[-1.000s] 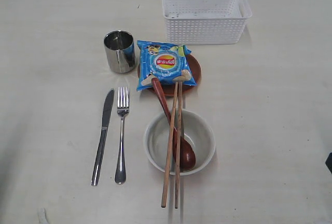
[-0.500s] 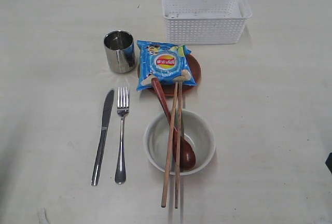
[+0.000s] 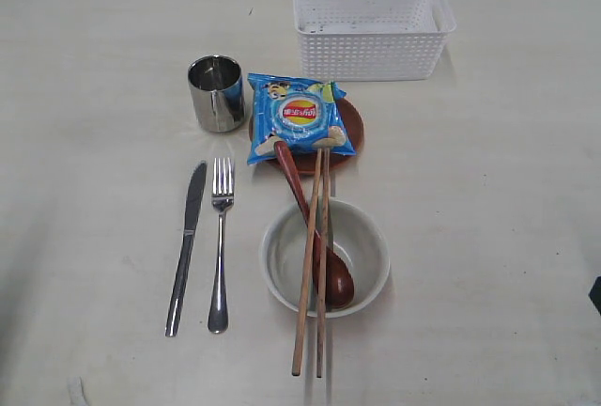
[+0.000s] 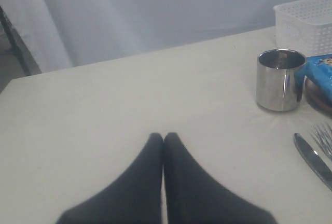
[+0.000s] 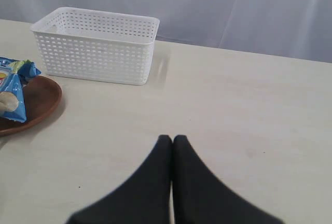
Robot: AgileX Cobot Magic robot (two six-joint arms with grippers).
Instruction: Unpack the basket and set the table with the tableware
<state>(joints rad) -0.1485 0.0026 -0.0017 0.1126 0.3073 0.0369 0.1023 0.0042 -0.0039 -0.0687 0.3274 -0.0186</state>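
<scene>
Basket [image 3: 371, 54] sitting empty, tableware [image 3: 220, 237] lying on tabletop [image 3: 488, 218], task seeming done; left gripper [image 4: 164, 140], right gripper [image 5: 172, 141] fingers pressing together.

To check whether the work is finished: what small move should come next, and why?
Probably only rest: the basket looks empty, cup, knife, fork and bowl lie on the table, and the shut left gripper and right gripper hold nothing.
</scene>
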